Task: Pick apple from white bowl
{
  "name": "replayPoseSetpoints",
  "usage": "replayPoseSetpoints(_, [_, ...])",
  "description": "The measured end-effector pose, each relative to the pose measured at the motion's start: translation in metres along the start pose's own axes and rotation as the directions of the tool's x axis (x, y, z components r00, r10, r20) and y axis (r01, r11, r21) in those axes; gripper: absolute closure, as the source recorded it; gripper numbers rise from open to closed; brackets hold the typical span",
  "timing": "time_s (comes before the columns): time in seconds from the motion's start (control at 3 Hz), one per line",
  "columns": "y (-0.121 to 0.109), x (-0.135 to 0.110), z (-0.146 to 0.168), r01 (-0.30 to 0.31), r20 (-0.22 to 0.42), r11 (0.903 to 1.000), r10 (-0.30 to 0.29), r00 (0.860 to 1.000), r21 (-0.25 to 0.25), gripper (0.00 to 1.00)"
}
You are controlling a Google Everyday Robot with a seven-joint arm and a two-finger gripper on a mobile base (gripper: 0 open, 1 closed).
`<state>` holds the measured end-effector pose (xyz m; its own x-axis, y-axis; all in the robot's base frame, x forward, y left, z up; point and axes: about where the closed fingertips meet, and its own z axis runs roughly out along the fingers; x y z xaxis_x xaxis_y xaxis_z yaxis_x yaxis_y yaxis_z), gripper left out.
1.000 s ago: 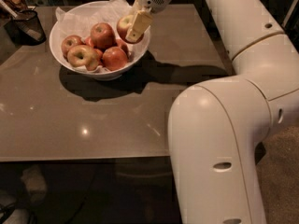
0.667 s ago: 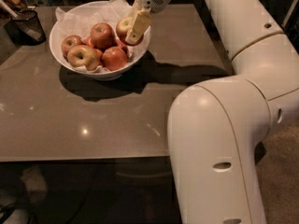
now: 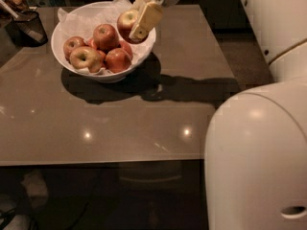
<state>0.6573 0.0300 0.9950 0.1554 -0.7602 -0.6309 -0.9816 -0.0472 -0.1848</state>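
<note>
claw (image 3: pixel 135 19) at the far right of the wide, glossy white bowl (image 3: pixel 108 74), its pale fingers (image 3: pixel 146 19) pinching the red apple with the pale yellow-green patch (image 3: pixel 126 19). apple hangs over the bowl's right part, above the heap. cannot tell whether it touches the crumpled white tissue lining (image 3: pixel 81 17).

step in hand, as i judge it: the lift out. best taken straight up until the apple is well over the rim, with a firm grip, since round skin can slip from a two-point pinch. no sideways drag, or the tissue and the other apples in the heap (image 3: pixel 106 35) may shift.

room: smooth brown counter (image 3: pixel 144 123) lies open near and right of the bowl. small dark mesh cup (image 3: pixel 29 27) far left, well apart. bowl stands near the counter's far edge; robot's white body (image 3: pixel 259 152) crowds the near right corner.
</note>
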Motion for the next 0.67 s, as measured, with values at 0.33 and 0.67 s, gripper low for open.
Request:
replayPoseSetpoints(0.33, [0.019, -0.009, -0.011, 0.015, 0.034, 0.9999, -0.015, 0.999, 0.001, 1.0])
replayPoseSetpoints(0.67, [0.04, -0.018, -0.019, 0.046, 0.061, 0.9989, -0.045, 0.997, -0.013, 1.0])
